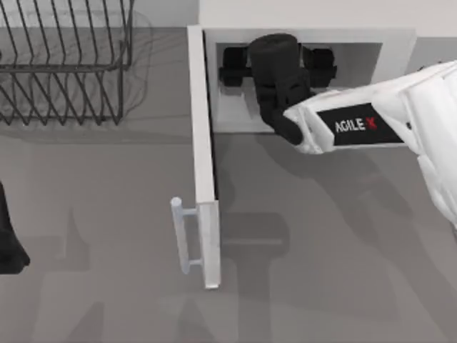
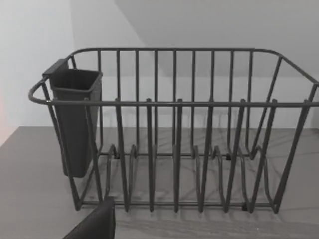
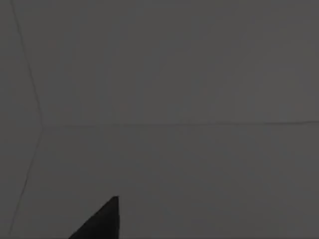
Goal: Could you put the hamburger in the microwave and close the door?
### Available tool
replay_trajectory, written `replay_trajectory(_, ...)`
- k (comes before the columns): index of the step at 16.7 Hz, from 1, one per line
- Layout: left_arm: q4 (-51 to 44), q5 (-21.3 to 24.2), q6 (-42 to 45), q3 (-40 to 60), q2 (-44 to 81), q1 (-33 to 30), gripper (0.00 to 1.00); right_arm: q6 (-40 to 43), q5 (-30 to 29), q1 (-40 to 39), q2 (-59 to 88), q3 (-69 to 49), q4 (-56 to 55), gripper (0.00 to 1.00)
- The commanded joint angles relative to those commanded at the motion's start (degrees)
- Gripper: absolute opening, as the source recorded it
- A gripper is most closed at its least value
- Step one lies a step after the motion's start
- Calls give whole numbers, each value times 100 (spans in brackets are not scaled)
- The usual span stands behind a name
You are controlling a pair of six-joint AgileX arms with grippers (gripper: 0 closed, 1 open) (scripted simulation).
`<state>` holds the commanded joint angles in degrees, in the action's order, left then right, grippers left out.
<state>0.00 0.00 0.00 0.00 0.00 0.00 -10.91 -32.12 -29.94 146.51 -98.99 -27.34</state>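
From the top view, my right gripper is inside the microwave, near twelve o'clock of the tabletop. Its door stands open toward six o'clock, handle at the free end. I cannot see the hamburger, so I cannot tell where it lies; I cannot tell if my fingers are apart. My left arm is parked at nine o'clock.

The left wrist view faces the wire rack with its dark cup.

The right wrist view is dark.

I judge I should pull straight out, low, without brushing the door.
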Motion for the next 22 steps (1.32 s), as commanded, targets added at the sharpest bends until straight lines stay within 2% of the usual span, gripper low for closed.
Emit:
replay_trajectory(5,0,0,0,0,0,0,100,-158,-292,-359,-525,917,-365,100)
replay_trajectory(14,0,0,0,0,0,0,100,-764,-1292,-1469,-2140,4295,-1543,100)
replay_trajectory(17,0,0,0,0,0,0,100,-852,-1498,-1666,-2422,4756,-1764,100)
replay_trajectory(22,0,0,0,0,0,0,100,-850,-1500,-1644,-2427,4759,-1746,100)
